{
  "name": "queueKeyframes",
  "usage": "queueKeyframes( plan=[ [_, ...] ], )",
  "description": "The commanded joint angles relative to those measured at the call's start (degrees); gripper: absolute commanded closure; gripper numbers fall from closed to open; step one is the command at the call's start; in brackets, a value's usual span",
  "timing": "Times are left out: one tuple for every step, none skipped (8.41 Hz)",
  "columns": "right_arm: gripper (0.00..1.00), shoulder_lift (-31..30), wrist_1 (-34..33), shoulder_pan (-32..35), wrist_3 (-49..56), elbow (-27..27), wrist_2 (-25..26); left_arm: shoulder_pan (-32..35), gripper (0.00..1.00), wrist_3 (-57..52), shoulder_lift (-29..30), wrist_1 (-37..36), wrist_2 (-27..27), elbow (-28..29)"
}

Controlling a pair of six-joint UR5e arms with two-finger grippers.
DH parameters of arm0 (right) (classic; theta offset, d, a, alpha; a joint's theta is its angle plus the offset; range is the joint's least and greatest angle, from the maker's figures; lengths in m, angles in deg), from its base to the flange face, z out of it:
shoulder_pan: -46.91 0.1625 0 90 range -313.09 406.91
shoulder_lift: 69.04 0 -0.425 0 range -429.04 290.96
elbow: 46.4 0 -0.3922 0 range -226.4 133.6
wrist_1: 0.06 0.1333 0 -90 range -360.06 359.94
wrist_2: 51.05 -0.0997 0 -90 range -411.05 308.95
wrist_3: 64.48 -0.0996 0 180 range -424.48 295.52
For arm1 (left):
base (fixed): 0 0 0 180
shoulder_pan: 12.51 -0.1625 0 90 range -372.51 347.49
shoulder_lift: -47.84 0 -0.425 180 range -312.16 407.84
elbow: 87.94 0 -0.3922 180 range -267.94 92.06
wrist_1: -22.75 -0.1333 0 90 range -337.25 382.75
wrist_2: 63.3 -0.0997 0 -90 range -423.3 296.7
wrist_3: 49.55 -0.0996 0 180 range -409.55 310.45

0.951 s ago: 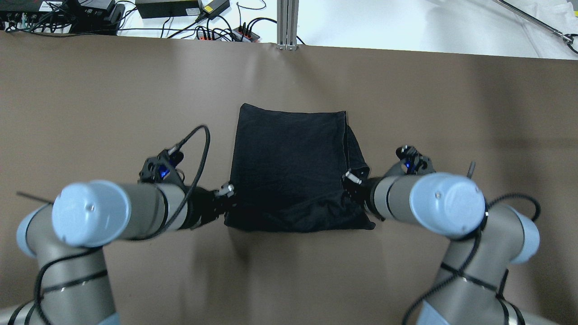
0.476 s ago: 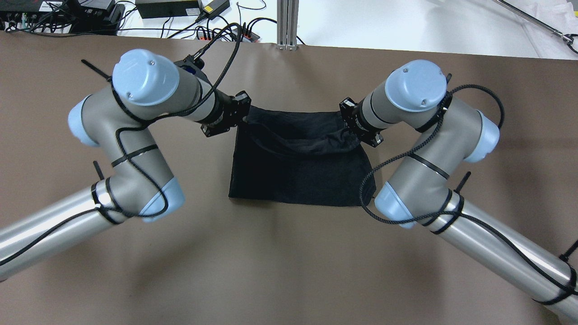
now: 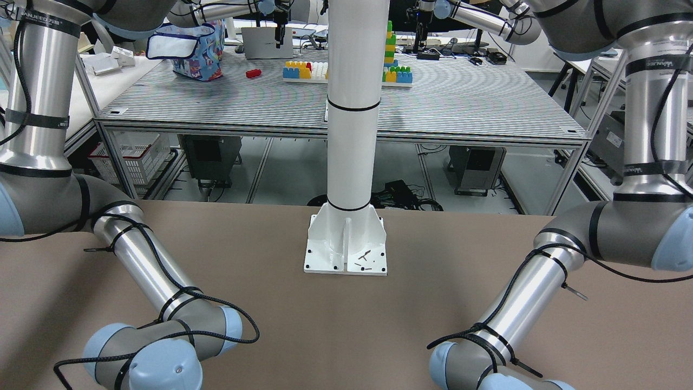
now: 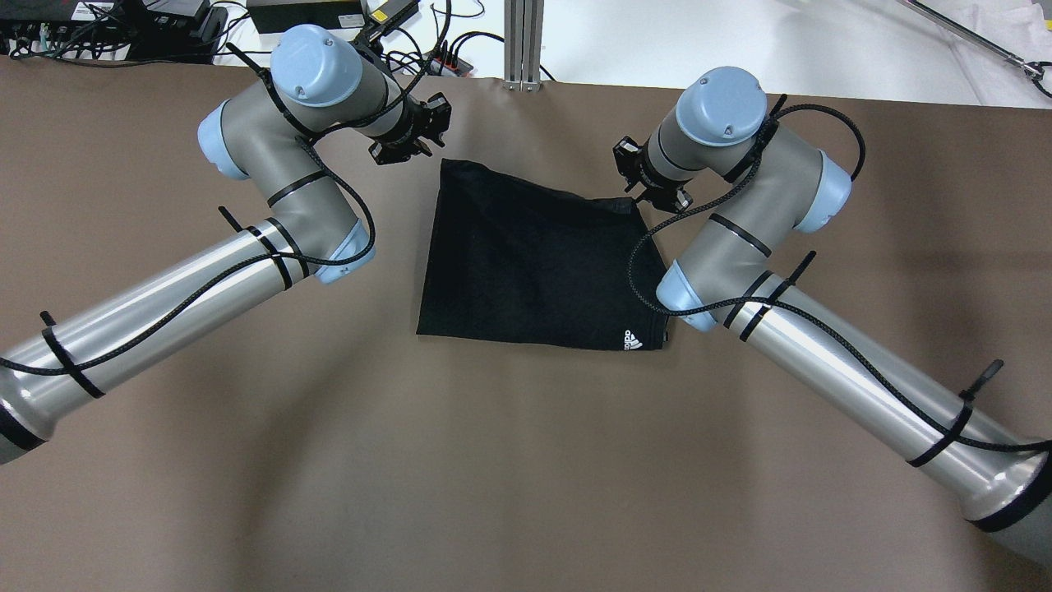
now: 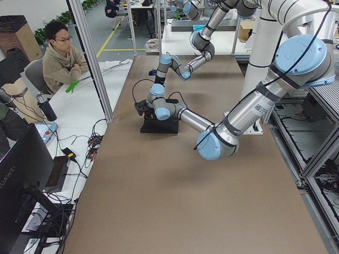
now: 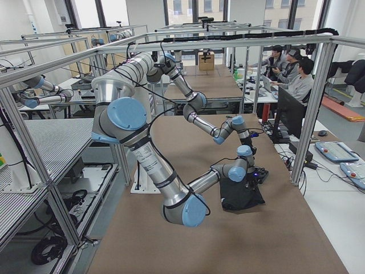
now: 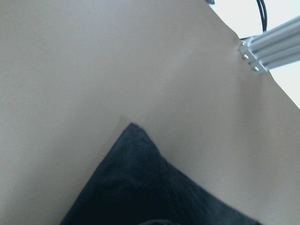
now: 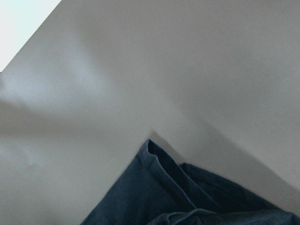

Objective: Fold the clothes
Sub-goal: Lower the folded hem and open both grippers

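The black garment lies folded flat on the brown table, with a small white logo at its near right corner. My left gripper hovers just beyond the garment's far left corner, open and empty. My right gripper hovers at the far right corner, open and empty. The left wrist view shows the garment's corner on the table, with no fingers in sight. The right wrist view shows a layered corner. The garment also shows in the side views.
An aluminium post stands at the table's far edge, with cables and power boxes to its left. The white pillar stands at the robot's base. A seated operator is beside the table.
Both grippers carried the garment's near edge over to the far edge, then let go. The garment now lies folded in half, with the logo showing.
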Motion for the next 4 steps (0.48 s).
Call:
queueKeyframes(
  plan=[
    [0.05, 2.3, 2.7, 1.8, 13.9, -5.4, 1.9, 0.4, 0.00, -2.4, 2.3, 1.8, -3.4, 4.4],
    [0.05, 2.3, 2.8, 2.2, 16.0, -5.7, 3.0, 0.4, 0.00, -2.4, 2.3, 1.8, -3.4, 4.4],
    [0.05, 2.1, 2.8, 2.4, 16.4, -5.8, 3.0, 0.4, 0.00, -2.4, 2.3, 1.8, -3.4, 4.3],
    [0.05, 1.0, 2.9, 2.4, 19.4, -5.7, 3.8, 0.6, 0.00, -3.3, 2.2, 1.7, -3.3, 4.0]
  ],
)
